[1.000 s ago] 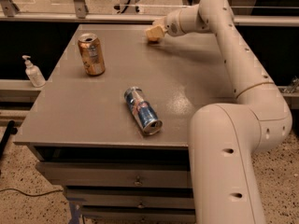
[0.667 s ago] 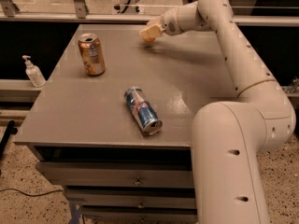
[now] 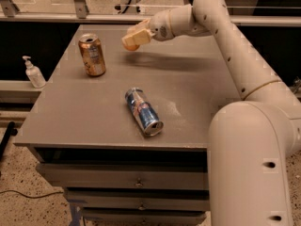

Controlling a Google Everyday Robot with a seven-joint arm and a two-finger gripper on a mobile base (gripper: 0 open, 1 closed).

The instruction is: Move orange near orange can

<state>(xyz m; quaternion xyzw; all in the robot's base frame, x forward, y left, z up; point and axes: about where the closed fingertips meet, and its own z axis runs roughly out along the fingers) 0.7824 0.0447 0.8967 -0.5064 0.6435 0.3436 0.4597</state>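
The orange can (image 3: 92, 55) stands upright at the back left of the grey table (image 3: 197, 84). It is copper-orange with a silver top. My gripper (image 3: 131, 37) is above the back of the table, right of the can and a short way off it. It is shut on the orange (image 3: 131, 44), which shows only as a small orange patch between and under the pale fingers (image 3: 137, 31). The orange is held above the table top.
A blue-and-silver can (image 3: 143, 111) lies on its side in the middle front of the table. A white pump bottle (image 3: 34, 73) stands on a ledge to the left. Drawers sit below the table front. My arm's big segments fill the right side.
My gripper has moved left along the back of the table with the orange in it, from the back right towards the orange can. Both cans have stayed in place.
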